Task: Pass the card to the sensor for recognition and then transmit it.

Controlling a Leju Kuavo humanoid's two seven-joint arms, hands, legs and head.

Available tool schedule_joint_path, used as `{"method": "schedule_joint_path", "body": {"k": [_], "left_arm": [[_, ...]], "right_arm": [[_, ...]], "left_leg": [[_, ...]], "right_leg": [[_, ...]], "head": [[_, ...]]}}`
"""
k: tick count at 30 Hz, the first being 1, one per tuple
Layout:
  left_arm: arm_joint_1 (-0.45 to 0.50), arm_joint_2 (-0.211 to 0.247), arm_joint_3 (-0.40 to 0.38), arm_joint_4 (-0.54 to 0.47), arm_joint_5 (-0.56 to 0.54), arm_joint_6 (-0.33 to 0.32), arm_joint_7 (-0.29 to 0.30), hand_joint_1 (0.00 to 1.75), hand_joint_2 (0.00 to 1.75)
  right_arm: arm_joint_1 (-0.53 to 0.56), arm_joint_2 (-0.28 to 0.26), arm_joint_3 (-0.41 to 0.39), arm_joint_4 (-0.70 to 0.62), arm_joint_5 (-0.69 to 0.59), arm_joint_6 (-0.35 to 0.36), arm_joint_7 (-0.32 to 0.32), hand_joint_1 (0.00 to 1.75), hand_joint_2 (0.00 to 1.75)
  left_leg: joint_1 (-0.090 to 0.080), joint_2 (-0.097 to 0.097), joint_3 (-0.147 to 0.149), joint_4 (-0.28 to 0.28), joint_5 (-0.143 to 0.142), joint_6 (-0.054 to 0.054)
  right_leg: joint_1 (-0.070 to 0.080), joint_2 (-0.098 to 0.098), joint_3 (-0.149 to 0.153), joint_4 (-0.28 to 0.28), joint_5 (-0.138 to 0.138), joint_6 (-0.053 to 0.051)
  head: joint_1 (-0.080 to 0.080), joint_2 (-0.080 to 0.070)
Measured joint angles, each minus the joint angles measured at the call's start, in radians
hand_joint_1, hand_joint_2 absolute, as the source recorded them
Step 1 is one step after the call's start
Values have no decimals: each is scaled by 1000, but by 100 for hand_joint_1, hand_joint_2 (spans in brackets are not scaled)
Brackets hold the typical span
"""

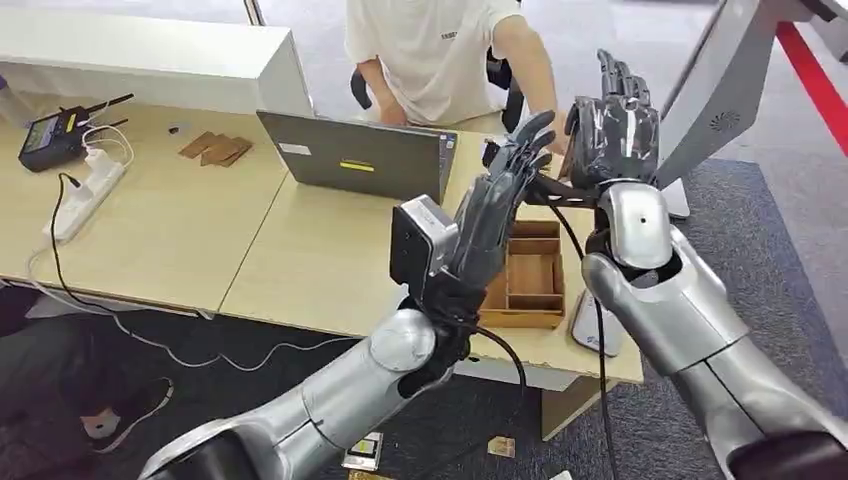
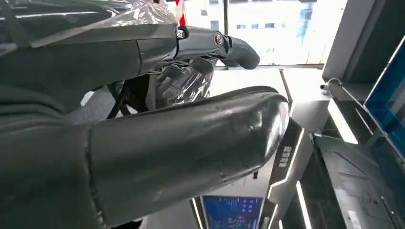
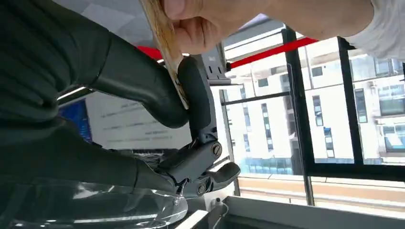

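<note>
Two silver arms rise in front of me in the head view, both hands lifted above the pale wooden worktop (image 1: 180,230) and close together. My right hand (image 1: 615,125) points its dark fingers upward near a person in a white shirt (image 1: 440,50) seated behind a grey open laptop (image 1: 360,160); my left hand (image 1: 500,205) stands just beside it with fingers stretched out and apart, grasping nothing that I can see. From up there I cannot make out the card at all. The right wrist view settles that: a thin tan wooden card (image 3: 165,43) is seen edge-on, pinched between the thick grey thumb (image 3: 138,88) and a dark finger (image 3: 196,95) of my right hand, while the person's bare hand (image 3: 210,21) grips the same card at its other end. The left wrist view gives me the left hand's thumb (image 2: 191,148) close up and a dark finger (image 2: 210,45) extended beyond it, with nothing between them. Back in the head view, a brown wooden tray with compartments (image 1: 530,275) sits on the worktop under the two hands, a white power strip (image 1: 85,195) lies toward the far left end, and a few brown flat pieces (image 1: 215,148) lie near it.
</note>
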Motion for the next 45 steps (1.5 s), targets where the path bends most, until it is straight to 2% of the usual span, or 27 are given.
{"method": "schedule_joint_path", "body": {"k": [7,14,15,19,22,28,33,38,41,45], "left_arm": [[-3,-7,-16,16,11,-12,-13,0,0],[-3,-7,-16,16,11,-12,-13,0,0],[-3,-7,-16,16,11,-12,-13,0,0],[-3,-7,-20,18,12,-12,-13,0,0],[-3,-6,-21,23,-3,-6,5,0,0],[-3,-3,-21,23,-10,-2,13,0,0],[-3,5,-20,23,-34,26,45,0,0],[4,24,-18,4,-85,70,105,0,0],[19,45,-11,-27,-124,102,147,0,0],[39,76,6,-80,-171,122,191,0,0]], "right_arm": [[-62,75,30,151,0,-16,-4,175,175],[-62,75,30,151,0,-16,-4,175,175],[-62,75,31,151,0,-16,-4,0,175],[-71,96,41,198,-6,-27,-8,0,175],[-87,124,72,299,-32,-70,11,0,175],[-89,124,73,310,-51,-92,17,0,175],[-84,116,61,307,-143,-171,25,0,175],[4,69,13,184,-289,-313,26,0,175],[125,28,-40,28,-468,-422,26,0,175],[286,-15,-125,-160,-648,-444,-41,0,175]], "left_leg": [[0,0,0,0,0,0],[0,0,0,0,0,0],[0,0,0,0,0,0],[0,0,-1,0,0,0],[0,0,-1,0,0,0],[0,0,0,0,0,0],[0,0,0,0,0,0],[0,0,1,0,0,0],[0,-1,1,0,0,0],[0,-1,1,0,0,0]], "right_leg": [[0,0,0,0,0,0],[0,0,0,0,0,0],[0,0,0,0,0,0],[0,0,-1,0,0,0],[0,0,-1,0,0,0],[0,0,-1,0,0,0],[0,0,-1,0,0,0],[0,0,0,0,0,0],[0,0,1,0,0,0],[0,0,1,0,0,0]], "head": [[0,0],[0,0],[0,0],[0,0],[0,0],[0,0],[0,0],[0,0],[0,0],[1,0]]}}
